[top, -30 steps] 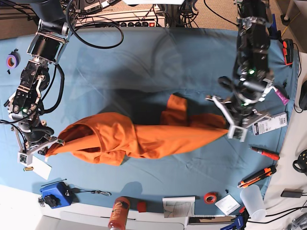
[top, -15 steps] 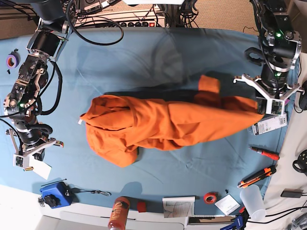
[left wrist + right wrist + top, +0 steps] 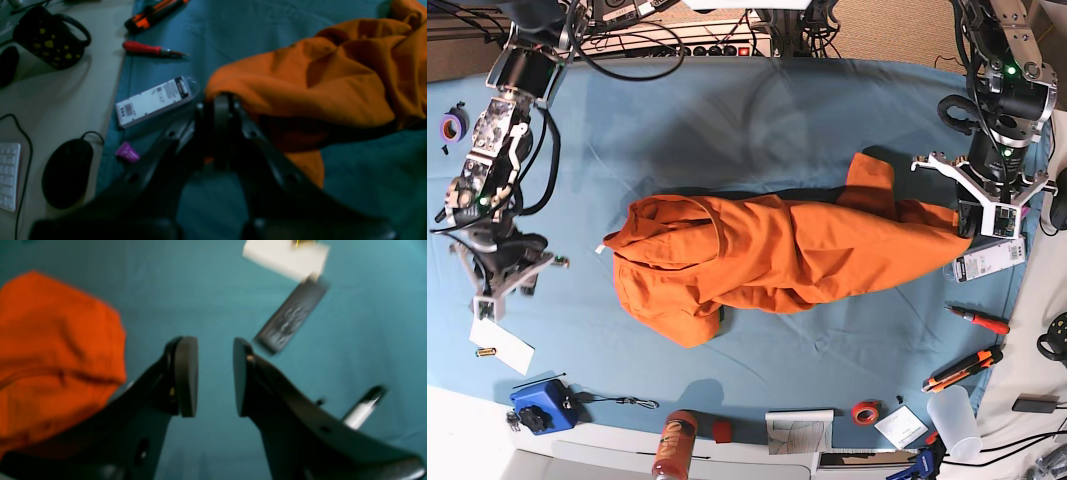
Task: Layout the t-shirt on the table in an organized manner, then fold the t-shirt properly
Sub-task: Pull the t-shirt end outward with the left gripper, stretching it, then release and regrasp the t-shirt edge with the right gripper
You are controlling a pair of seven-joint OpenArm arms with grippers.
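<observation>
**Right arm lets go, shirt drawn toward left fingers**

Since a moment ago the right gripper (image 3: 215,376) has released the cloth and pulled away, its fingers (image 3: 186,373) now parted around nothing. The wide teal-blue cloth-covered worktop (image 3: 757,120) carries the bright orange cotton short-sleeved t-shirt (image 3: 777,255), bunched lengthwise, well apart from those empty fingers. Its other end is pinched between the closed fingers of the left gripper (image 3: 220,103). A white blister-packed item (image 3: 153,100) lies just beside them.

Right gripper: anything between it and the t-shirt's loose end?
Nothing visible. The right gripper is open over bare table, apart from the t-shirt. The white card lies on the gripper's other side, not between them.
</observation>
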